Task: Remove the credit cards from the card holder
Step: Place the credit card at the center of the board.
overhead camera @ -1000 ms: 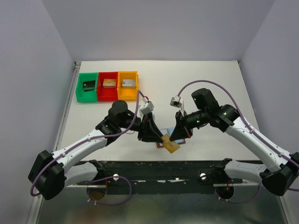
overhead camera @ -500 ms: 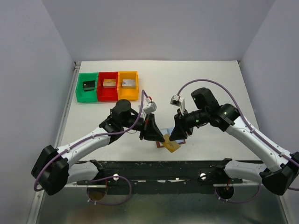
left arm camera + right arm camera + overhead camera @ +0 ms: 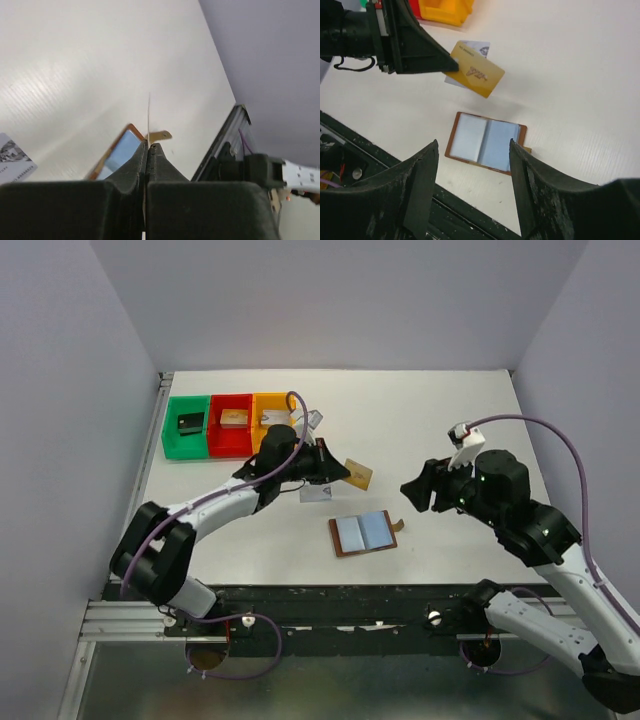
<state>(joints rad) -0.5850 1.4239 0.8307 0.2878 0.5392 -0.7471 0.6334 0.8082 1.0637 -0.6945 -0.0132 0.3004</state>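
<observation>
Far left, three bins [image 3: 228,424] sit out of play. Next along, the left pincer [image 3: 338,472] is clamped on the gold card [image 3: 359,474], holding it in the air above the desk [image 3: 450,420], well clear of the holder. Just below it a pale card [image 3: 315,493] lies flat on the desk, so that one looks done. Right of that and nearer, the holder [image 3: 365,533] lies open, its blue lining up, with no card edge showing from its pockets, though I can't tell whether one hides inside. Over on the right, the right pincer [image 3: 408,490] hangs with jaws apart, holding nothing. To my eye, what's left is setting the gold card down and checking the pockets.
</observation>
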